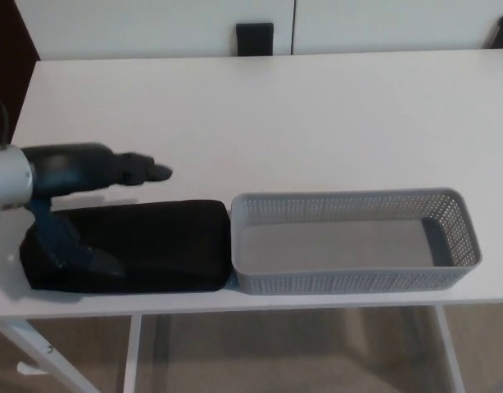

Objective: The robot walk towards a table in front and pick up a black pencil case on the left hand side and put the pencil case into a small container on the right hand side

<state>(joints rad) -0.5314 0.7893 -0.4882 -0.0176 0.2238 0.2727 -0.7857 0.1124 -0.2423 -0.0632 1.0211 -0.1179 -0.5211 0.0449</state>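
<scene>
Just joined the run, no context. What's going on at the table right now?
The left robot hand is spread over the left end of the long black fabric pencil case, fingers along its far edge and thumb at its near side, not yet closed. The case lies flat on the white table, its right end against the empty grey perforated plastic basket. The right robot hand is out of view.
</scene>
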